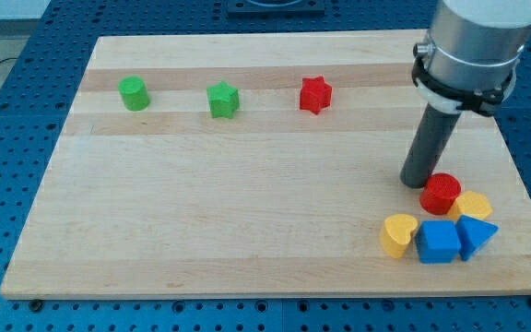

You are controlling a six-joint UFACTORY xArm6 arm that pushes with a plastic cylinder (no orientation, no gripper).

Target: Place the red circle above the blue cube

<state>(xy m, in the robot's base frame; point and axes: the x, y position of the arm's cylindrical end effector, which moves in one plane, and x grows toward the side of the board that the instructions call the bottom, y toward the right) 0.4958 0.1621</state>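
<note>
The red circle [441,194] lies at the board's lower right. The blue cube [438,242] sits just below it, toward the view's bottom. My tip [418,181] stands on the board right at the red circle's upper left edge, touching or nearly touching it. The dark rod rises from there into the grey arm [473,41] at the view's top right.
A yellow heart [398,233] lies left of the blue cube, a blue triangle [476,234] right of it, a yellow block [474,206] right of the red circle. A green cylinder [135,93], green star [223,100] and red star [315,94] line the wooden board's [201,203] top.
</note>
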